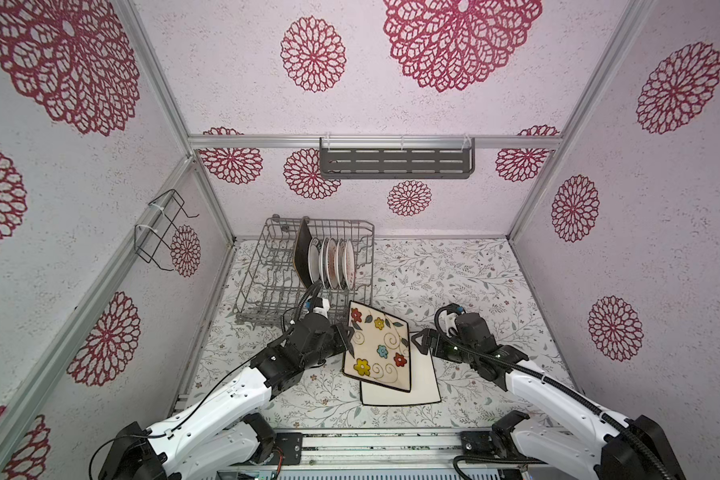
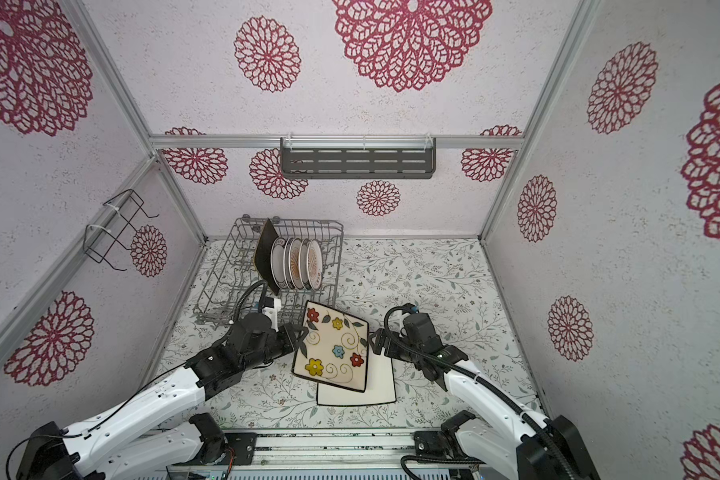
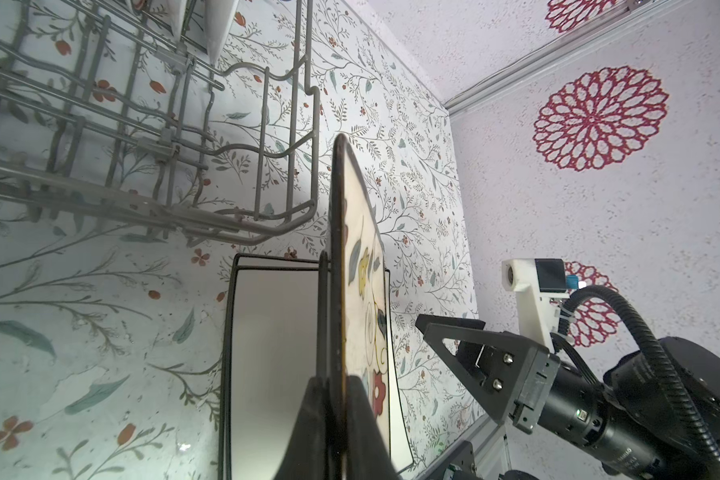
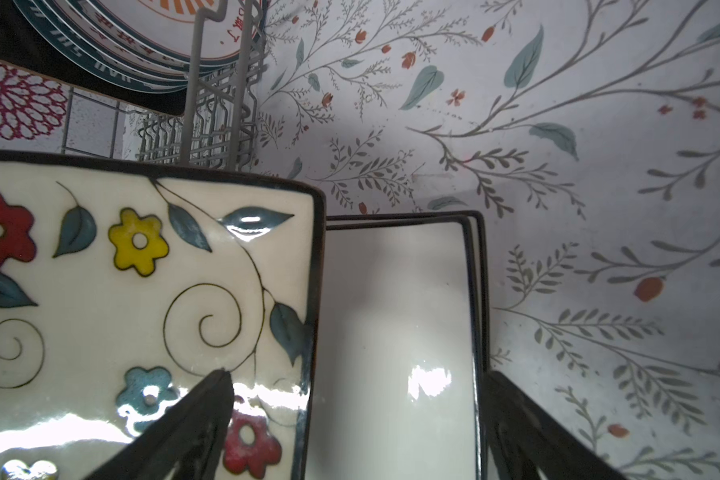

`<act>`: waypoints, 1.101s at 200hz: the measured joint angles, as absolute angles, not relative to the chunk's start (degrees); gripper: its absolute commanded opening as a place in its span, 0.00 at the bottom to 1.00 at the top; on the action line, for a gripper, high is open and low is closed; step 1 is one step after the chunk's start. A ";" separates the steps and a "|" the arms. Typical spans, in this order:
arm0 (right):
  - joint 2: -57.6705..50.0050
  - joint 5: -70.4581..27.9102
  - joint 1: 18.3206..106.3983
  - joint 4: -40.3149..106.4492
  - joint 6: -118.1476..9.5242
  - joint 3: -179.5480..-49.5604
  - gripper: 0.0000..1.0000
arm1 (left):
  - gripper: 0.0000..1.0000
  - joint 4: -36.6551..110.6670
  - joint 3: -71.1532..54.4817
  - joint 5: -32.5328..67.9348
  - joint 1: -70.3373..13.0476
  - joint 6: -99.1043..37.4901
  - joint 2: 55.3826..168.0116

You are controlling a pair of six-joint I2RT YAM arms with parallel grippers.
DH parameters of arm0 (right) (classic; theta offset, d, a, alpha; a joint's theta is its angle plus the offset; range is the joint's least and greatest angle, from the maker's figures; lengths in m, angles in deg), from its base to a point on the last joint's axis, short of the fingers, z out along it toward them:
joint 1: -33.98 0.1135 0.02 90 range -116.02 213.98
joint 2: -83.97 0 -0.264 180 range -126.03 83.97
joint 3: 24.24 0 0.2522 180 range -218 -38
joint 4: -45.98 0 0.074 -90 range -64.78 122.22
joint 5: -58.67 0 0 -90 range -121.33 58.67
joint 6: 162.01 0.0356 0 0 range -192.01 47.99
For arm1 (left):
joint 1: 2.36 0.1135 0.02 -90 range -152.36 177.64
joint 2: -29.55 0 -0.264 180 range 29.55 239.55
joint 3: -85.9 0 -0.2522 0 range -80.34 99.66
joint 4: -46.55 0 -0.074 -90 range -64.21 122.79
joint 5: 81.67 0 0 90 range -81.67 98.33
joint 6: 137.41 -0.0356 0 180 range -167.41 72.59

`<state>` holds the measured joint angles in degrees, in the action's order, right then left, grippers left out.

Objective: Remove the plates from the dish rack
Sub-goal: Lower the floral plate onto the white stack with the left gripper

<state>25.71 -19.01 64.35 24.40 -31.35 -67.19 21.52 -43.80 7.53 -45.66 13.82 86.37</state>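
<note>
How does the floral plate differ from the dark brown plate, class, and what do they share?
The floral plate is cream with coloured flowers; the dark brown plate is plain. The dark brown plate stands on edge in the dish rack; the floral plate is face up outside it. The left gripper grips the floral plate; nothing holds the dark brown plate. Both are large and rectangular.
</note>
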 measured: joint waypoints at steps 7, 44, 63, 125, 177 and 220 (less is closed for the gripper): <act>25.73 -18.97 64.35 24.60 -31.35 -67.08 0.99 | 0.00 21.65 -43.80 7.44 -45.82 13.88 86.63; 26.25 -18.79 64.35 24.64 -31.35 -66.27 0.99 | 0.00 22.35 -43.93 7.16 -46.74 14.39 87.90; 26.58 -18.77 64.35 24.62 -31.39 -66.23 0.99 | 0.00 23.33 -44.63 6.88 -47.15 14.93 88.16; 27.22 -18.46 64.35 24.64 -31.39 -65.16 0.99 | 0.00 24.40 -44.76 5.48 -49.16 15.68 90.04; 27.22 -18.38 64.35 24.62 -31.39 -64.68 0.99 | 0.00 26.22 -44.76 4.49 -51.94 17.01 92.23; 27.26 -17.98 64.35 24.62 -31.41 -64.68 0.99 | 0.00 26.76 -44.94 3.40 -53.38 18.23 93.13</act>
<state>27.26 -17.98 64.35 24.62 -31.41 -64.68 26.76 -44.94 3.40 -53.38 18.23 93.13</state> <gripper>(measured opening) 0.989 0.094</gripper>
